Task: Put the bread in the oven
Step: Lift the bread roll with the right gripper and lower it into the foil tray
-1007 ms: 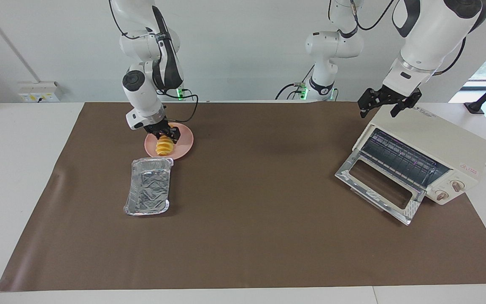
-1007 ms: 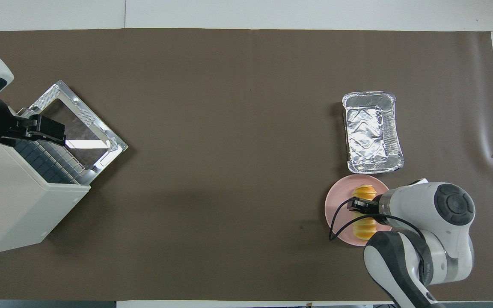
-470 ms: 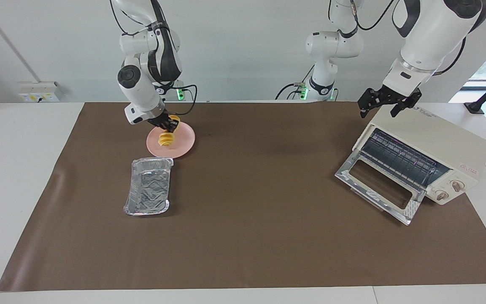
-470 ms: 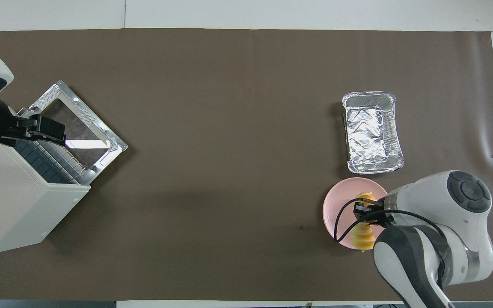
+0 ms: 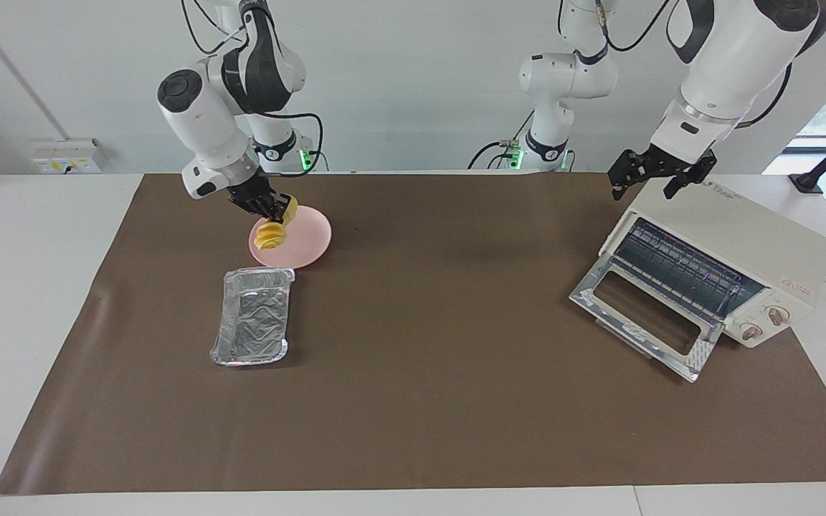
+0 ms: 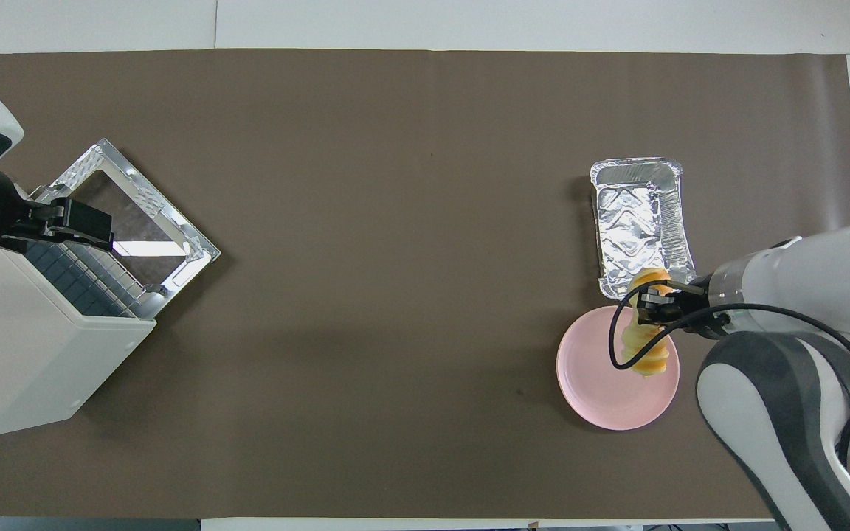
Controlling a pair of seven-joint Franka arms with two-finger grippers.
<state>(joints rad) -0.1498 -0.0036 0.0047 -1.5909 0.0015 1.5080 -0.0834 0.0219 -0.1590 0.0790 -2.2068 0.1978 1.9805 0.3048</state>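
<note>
A brown mat point(image 5: 420, 401) covers the white table before a pale wall; the right gripper point(image 5: 267, 206) clamps the ridged yellow-orange bread point(image 5: 270, 234), hanging above the round pink plate point(image 5: 309, 240); the left gripper point(image 5: 660, 175), fingers apart, waits over the open cream-white toaster oven point(image 5: 721, 265).

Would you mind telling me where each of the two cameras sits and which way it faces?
Facing view: high across the table, facing the robots; both arms show, the right gripper holding the bread over the plate, the left gripper over the oven.
Overhead view: above the robots' end, looking steeply down; the right arm enters from the bottom-right corner, the left arm from the left edge.
Both show the bread, plate, oven and foil tray, half a turn apart.
</note>
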